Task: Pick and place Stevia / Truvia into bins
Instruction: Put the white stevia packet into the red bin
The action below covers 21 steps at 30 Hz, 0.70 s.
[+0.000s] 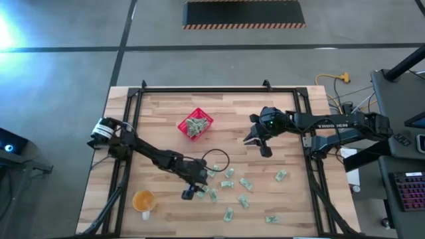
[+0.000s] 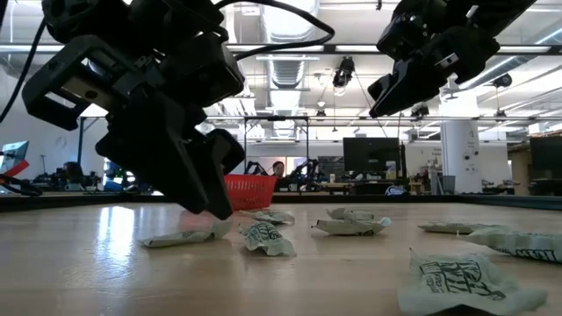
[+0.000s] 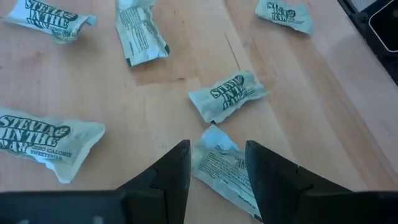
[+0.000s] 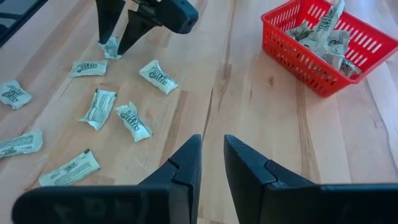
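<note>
Several pale green and white Stevia packets (image 1: 243, 184) lie flat and scattered on the wooden table's near half. The red basket (image 1: 194, 124) stands farther back, left of centre, with packets heaped in it (image 4: 323, 38). My left gripper (image 1: 191, 194) is down at the table among the packets. It is open, one finger on each side of a crumpled packet (image 3: 219, 163). My right gripper (image 1: 259, 146) hangs above the table, right of the basket, nearly closed and empty (image 4: 211, 146). My left gripper comes from above, pointing down, its open fingers (image 3: 177, 168) on either side of one packet's end (image 3: 214, 140). Whether they touch it, I cannot tell. The packet lies flat on the table.
An orange cup (image 1: 143, 199) stands near the table's near left corner, left of my left gripper. A black cable loop (image 1: 216, 158) lies beside the left arm. A black frame (image 1: 219, 89) runs around the table. Bare wood (image 1: 285, 126) lies under the right arm.
</note>
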Motion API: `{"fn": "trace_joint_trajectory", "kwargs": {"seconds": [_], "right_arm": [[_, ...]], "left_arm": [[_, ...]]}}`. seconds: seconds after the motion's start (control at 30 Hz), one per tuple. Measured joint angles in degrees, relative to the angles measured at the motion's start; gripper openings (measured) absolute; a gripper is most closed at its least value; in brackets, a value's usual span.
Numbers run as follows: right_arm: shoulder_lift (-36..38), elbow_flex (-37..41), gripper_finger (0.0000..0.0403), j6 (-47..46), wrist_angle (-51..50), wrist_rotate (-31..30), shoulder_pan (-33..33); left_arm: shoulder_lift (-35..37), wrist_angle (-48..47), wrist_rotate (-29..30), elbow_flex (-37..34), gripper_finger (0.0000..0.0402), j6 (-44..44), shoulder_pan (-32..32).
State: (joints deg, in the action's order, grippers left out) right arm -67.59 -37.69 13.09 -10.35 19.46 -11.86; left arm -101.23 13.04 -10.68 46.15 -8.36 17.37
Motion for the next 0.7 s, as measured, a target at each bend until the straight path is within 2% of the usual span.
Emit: {"fn": "trace_joint_trajectory", "kwargs": {"seconds": [0.7], "right_arm": [[0.00, 0.00, 0.0059, 0.41, 0.37, 0.00, 0.00]], "left_arm": [[0.00, 2.20, 0.00, -0.55, 0.0136, 1.29, 0.00]]}}
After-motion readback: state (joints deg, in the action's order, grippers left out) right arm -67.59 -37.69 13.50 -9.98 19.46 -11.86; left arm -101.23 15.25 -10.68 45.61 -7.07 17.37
